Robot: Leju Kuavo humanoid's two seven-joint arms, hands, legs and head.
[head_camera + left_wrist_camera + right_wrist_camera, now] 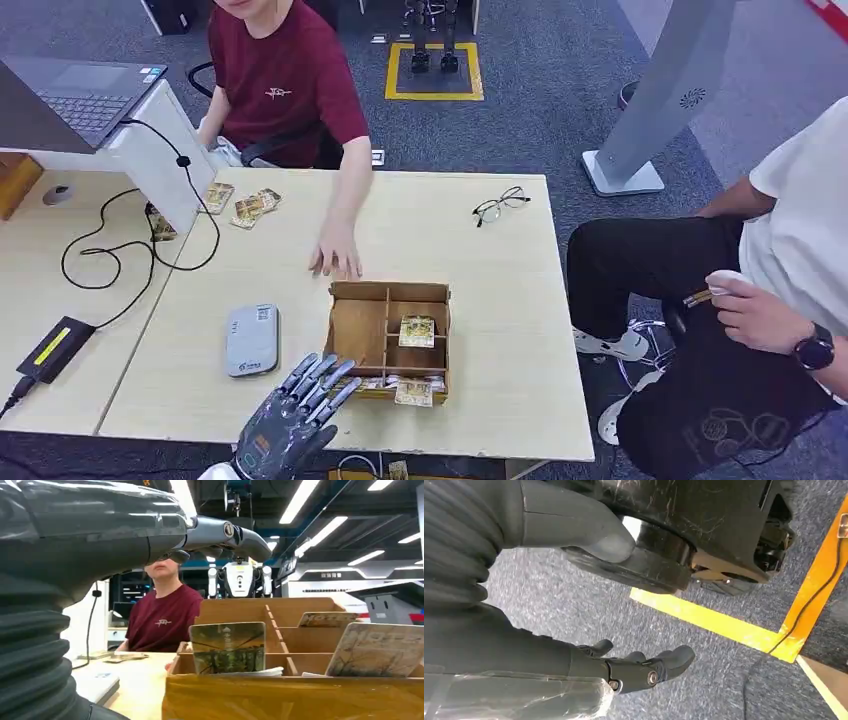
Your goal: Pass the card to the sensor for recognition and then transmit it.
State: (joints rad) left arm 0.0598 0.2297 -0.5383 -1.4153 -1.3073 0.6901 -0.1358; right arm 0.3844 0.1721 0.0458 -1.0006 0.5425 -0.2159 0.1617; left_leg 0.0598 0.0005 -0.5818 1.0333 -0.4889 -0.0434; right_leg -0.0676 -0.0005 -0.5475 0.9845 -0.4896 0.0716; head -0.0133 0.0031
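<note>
- The card in the wooden box looks thin, stiff, light and slippery; best pinched by its upright top edge.
- Left hand hovers with fingers spread, empty.
- Right hand hangs over the floor, fingers open and nearly straight, empty.

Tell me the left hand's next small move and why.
Probably ease the left hand forward and down into the wooden box's near compartment to pinch a card. The hand hovers open and holds nothing at the box's near left corner, the cards stand upright just ahead of it in the left wrist view, and the grey sensor beside the box has no card on it yet.
</note>
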